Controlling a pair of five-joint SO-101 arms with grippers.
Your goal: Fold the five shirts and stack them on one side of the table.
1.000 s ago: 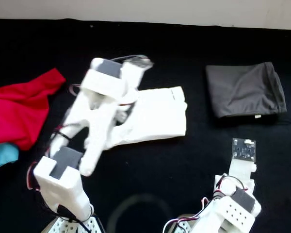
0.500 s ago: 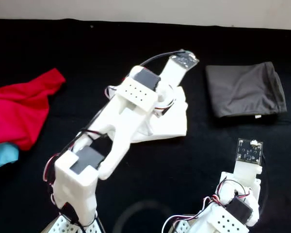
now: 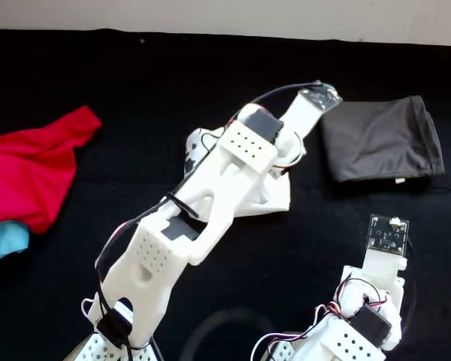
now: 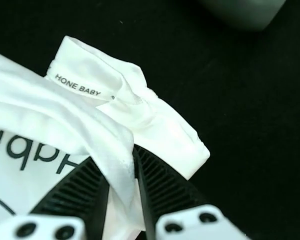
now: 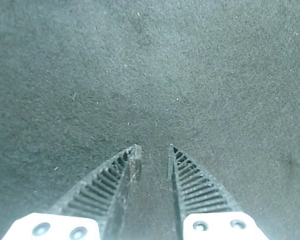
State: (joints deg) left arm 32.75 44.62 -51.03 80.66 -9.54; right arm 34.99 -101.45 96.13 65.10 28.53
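Observation:
A white shirt lies mid-table, mostly covered by my left arm, which stretches across it toward the far right. In the left wrist view my left gripper is shut on a bunched fold of the white shirt, its neck label just beyond the fingertips. A folded dark grey shirt lies at the far right. A red shirt and a teal one lie crumpled at the left edge. My right gripper hovers over bare black cloth near the front right, slightly open and holding nothing.
Black cloth covers the table. A pale wall strip runs along the far edge. The right arm's camera board sits in front of the grey shirt. Bare cloth lies between the red and white shirts.
My left arm has swung right toward the grey shirt, pulling the white shirt's fabric with it and bunching it. The right arm shifted slightly, then stayed put.

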